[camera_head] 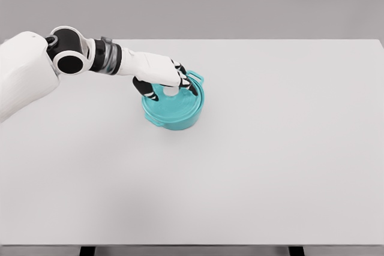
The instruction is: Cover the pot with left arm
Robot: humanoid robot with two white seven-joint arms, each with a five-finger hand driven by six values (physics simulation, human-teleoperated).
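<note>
The white counter (252, 166) fills the frame from its near edge. Just left of centre sits a teal pot (174, 118), round, with a handle (198, 78) pointing to the upper right. Its lid (175, 105) lies on top. The left hand (161, 77), reaching in from the upper left, is open over the lid's white knob (170, 91)

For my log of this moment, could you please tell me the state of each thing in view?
pot: upright on the table, lid on it
lid: on the pot, its knob not gripped
left hand: open over the lid's knob
table: white, bears only the pot
</note>
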